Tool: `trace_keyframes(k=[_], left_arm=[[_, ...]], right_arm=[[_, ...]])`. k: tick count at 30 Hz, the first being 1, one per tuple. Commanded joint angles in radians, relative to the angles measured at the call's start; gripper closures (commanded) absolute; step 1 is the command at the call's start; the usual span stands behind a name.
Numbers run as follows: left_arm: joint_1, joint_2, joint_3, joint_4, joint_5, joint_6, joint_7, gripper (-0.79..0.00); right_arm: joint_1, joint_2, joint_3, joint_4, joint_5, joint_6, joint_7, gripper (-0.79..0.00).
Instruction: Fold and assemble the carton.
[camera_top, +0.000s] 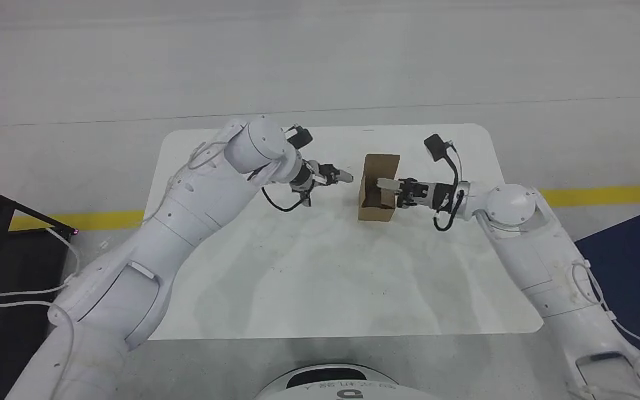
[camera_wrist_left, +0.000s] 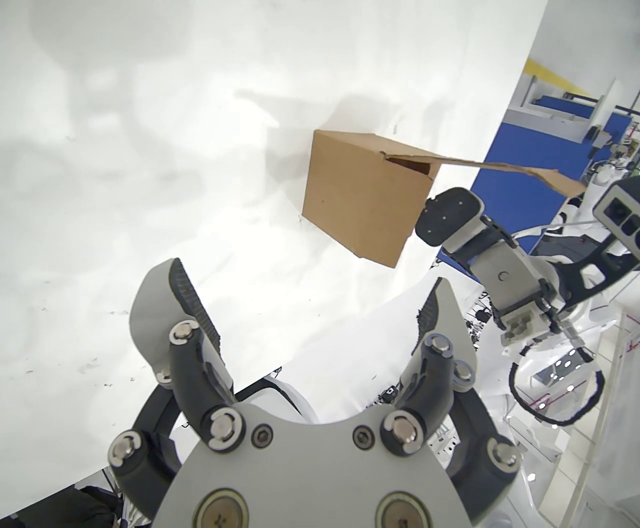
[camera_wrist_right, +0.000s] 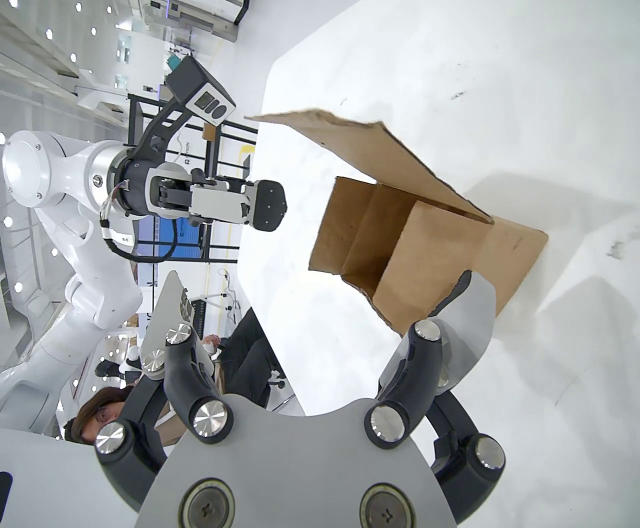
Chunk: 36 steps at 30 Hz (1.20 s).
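Observation:
A small brown carton stands on the white table, near its far middle. One long flap stands upright from its top edge, and its open side faces up. That gripper is open, with one fingertip against the carton's outer wall by the opening. My left gripper hovers open a short gap from the carton's closed side, holding nothing. The right gripper's pad lies at the carton's right side.
The table's far edge runs close behind the carton, and its rounded corner is near. Bare tabletop stretches toward me. A black object stands off the table at the left.

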Motion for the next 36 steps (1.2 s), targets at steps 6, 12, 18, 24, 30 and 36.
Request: trace_keyframes(k=[6, 12, 18, 24, 30, 36], left_arm=[[-0.041, -0.057, 0.053, 0.12, -0.047, -0.032, 0.024, -0.779], [-0.06, -0.095, 0.092, 0.188, -0.048, -0.044, 0.037, -0.742], [-0.078, -0.127, 0.11, 0.242, -0.047, -0.085, 0.063, -0.708], [-0.102, -0.161, 0.14, 0.292, -0.031, -0.099, 0.052, -0.662], [-0.133, -0.207, 0.186, 0.336, -0.001, -0.105, 0.02, -0.714], [-0.157, -0.25, 0.21, 0.398, 0.011, -0.114, 0.011, -0.671]], right_arm=[[-0.045, 0.011, 0.068, 0.014, 0.078, -0.101, 0.026, -0.785], [0.02, 0.0, 0.011, 0.057, 0.043, 0.027, 0.047, -0.757], [0.053, -0.01, -0.024, 0.084, 0.05, 0.023, 0.061, -0.748], [0.078, -0.017, -0.049, 0.105, 0.056, 0.017, 0.082, -0.739], [0.092, -0.022, -0.063, 0.119, 0.057, 0.014, 0.089, -0.69], [0.101, -0.025, -0.071, 0.13, 0.059, 0.016, 0.102, -0.628]])
